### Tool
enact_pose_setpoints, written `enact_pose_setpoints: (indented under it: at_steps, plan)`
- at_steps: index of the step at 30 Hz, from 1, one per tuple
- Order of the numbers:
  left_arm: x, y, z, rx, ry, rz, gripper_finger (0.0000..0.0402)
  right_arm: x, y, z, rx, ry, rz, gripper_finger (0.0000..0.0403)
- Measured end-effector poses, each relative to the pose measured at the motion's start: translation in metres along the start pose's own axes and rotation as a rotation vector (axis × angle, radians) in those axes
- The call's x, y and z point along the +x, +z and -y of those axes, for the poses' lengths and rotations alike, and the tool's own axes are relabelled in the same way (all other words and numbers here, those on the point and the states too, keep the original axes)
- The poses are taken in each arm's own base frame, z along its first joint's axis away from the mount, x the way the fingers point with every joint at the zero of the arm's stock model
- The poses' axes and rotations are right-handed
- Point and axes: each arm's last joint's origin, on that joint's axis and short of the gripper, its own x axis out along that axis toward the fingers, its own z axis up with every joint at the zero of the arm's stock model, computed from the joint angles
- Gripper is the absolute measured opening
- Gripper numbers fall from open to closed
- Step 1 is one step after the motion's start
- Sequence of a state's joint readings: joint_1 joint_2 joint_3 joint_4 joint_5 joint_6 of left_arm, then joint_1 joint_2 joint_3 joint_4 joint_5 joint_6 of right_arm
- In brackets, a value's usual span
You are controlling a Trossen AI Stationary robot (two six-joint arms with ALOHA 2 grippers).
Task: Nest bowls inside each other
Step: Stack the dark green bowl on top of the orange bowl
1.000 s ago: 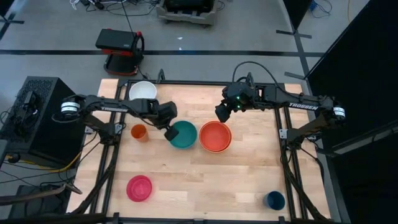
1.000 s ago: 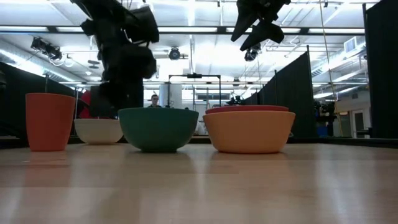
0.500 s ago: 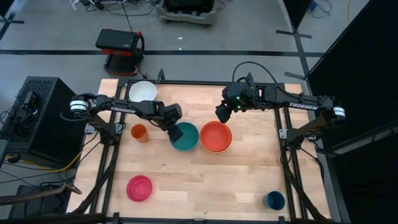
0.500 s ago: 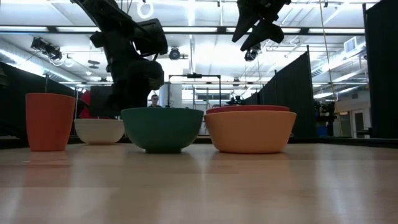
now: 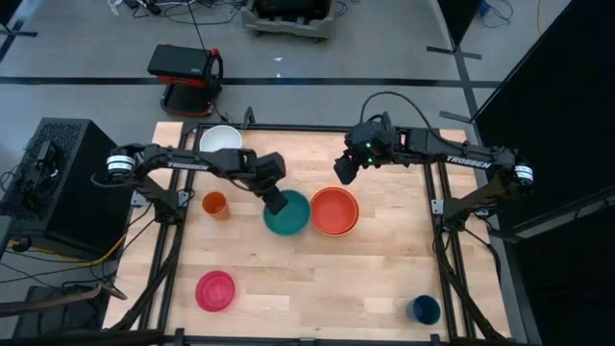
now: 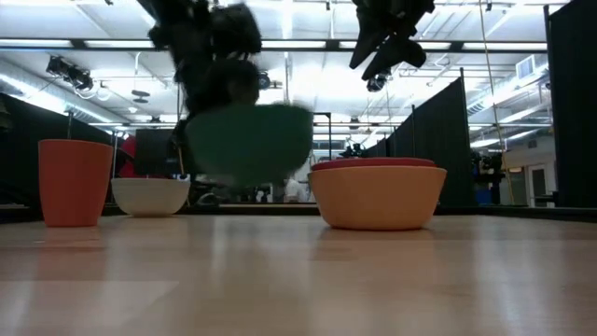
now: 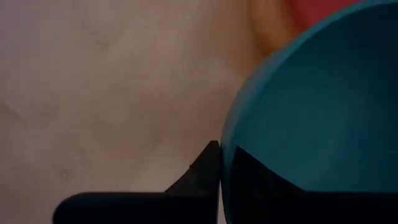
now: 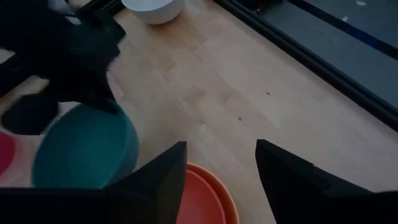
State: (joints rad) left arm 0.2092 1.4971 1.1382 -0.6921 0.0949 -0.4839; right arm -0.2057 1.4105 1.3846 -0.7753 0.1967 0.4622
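The left gripper [image 5: 278, 203] is clamped on the rim of the round teal plastic bowl [image 5: 288, 213], which hangs tilted and clear of the wooden table [image 5: 317, 274], just beside the red-orange bowl nested in the light orange bowl [image 6: 378, 196]. The right gripper [image 5: 344, 171] hovers above that stack, fingers [image 8: 155, 177] apart and empty.

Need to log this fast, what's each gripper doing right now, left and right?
Left gripper: closed on the rim of the teal bowl, lifted off the table.
Right gripper: open, holding nothing, above the table behind the stacked orange bowls.
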Motion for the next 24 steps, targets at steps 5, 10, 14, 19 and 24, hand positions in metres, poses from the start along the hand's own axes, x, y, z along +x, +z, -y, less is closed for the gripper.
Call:
enact_pose_setpoints:
  at_steps: [5,10,14,19,24]
  plan:
    - [-0.041,0.034,0.021,0.111,-0.028,0.118,0.0,0.001,-0.001,0.008,-0.019,-0.035,-0.032,0.0169]
    - [-0.034,0.057,0.033,0.172,-0.023,0.114,0.0,-0.003,-0.001,0.019,-0.01,-0.078,-0.057,0.0175]
    - [-0.019,0.074,0.04,0.213,-0.015,0.094,0.0,-0.009,0.0,0.027,0.0,-0.097,-0.06,0.0179]
    - [0.002,0.093,0.048,0.263,-0.007,0.068,0.0,-0.015,0.0,0.036,0.012,-0.12,-0.065,0.0184]
    - [0.025,0.11,0.054,0.308,-0.003,0.047,0.0,-0.024,0.001,0.045,0.025,-0.138,-0.064,0.0186]
